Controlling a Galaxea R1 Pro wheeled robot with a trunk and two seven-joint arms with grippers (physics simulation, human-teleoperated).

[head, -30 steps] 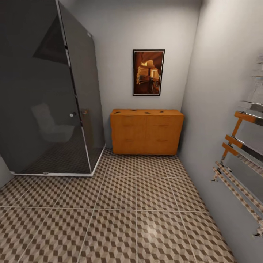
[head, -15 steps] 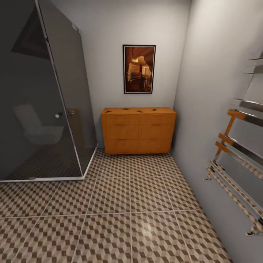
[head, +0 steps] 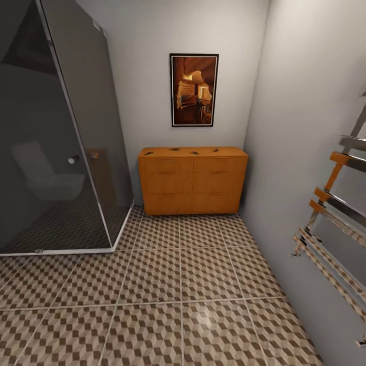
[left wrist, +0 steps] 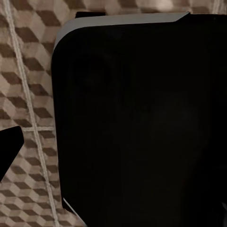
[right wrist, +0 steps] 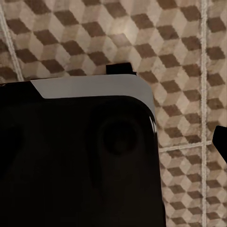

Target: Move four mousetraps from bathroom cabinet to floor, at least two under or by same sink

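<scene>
4 tiny dark flat wooden mousetraps (head: pixel 173 150) lie atop the low orange-brown wooden cabinet (head: pixel 192 180) against the far wall. Likely light, stiff and thin; pinch each by its board edges. Neither claw's state can be told.

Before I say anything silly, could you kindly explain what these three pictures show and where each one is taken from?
It is a simulated wheeled robot with two arms. The big picture comes from its head camera: a bathroom with a patterned tile floor, a dark glass shower at the left, a framed picture on the back wall and a towel rack at the right. The orange cabinet carries four small dark mousetraps on top. The two small pictures come from cameras on the wrists, looking down at the floor past large black parts of the robot. Whether each tool is open cannot be told. Nothing is seen held.
</scene>
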